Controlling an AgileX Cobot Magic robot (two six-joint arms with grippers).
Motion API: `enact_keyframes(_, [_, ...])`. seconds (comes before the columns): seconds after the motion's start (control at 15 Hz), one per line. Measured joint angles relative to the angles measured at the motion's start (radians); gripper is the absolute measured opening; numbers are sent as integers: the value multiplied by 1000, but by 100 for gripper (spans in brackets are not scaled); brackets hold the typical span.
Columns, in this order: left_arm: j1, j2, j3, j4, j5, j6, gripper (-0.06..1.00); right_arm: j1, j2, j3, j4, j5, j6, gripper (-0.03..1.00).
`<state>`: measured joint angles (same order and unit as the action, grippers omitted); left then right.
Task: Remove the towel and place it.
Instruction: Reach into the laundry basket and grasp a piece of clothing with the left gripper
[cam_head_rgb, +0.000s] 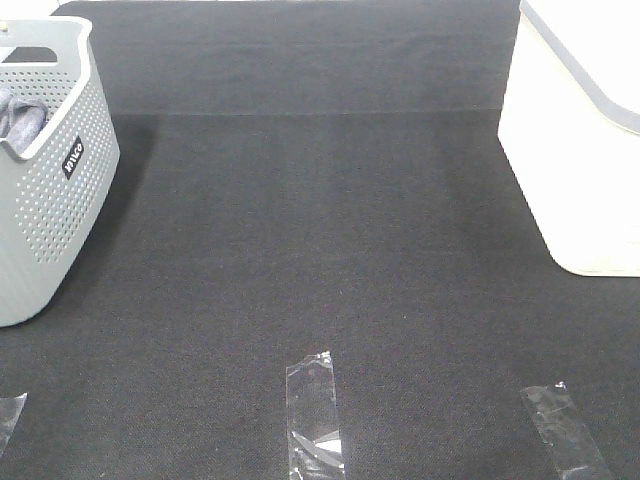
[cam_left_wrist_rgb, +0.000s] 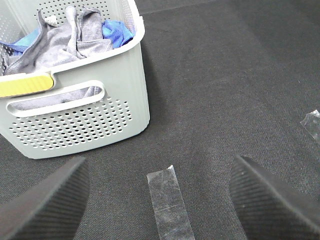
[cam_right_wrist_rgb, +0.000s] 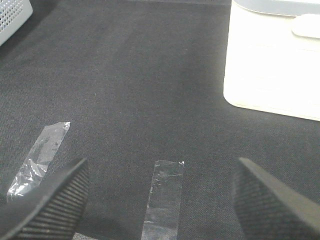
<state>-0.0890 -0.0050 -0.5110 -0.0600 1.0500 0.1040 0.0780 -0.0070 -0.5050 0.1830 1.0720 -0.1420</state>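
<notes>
1. The task looks unstarted. The slate-grey towel (cam_left_wrist_rgb: 65, 45) lies crumpled inside the pale grey perforated laundry basket (cam_left_wrist_rgb: 100, 120), which stands at the left edge of the dark bench (cam_left_wrist_rgb: 225, 75). A fold of the towel shows through the basket's handle slot.
2. A bright blue cloth (cam_left_wrist_rgb: 117, 32) lies in the basket, touching the towel. It seems partly tucked under the towel, though the folds make this hard to tell.
3. What remains is lifting the towel out and setting it down.
4. The left hand (cam_left_wrist_rgb: 157, 200) is spread wide and empty. It hovers over a clear tape strip (cam_left_wrist_rgb: 167, 190) near the basket, touching nothing.
5. The right hand (cam_right_wrist_rgb: 160, 200) is equally wide and empty. It hangs above a second tape strip (cam_right_wrist_rgb: 165, 195), with a white bin (cam_right_wrist_rgb: 270, 70) beyond it.
</notes>
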Motion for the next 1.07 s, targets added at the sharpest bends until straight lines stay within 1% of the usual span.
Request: enact_keyframes(1.07, [0, 0, 0, 0, 0, 0, 74, 0, 0, 0, 0, 0, 0, 74])
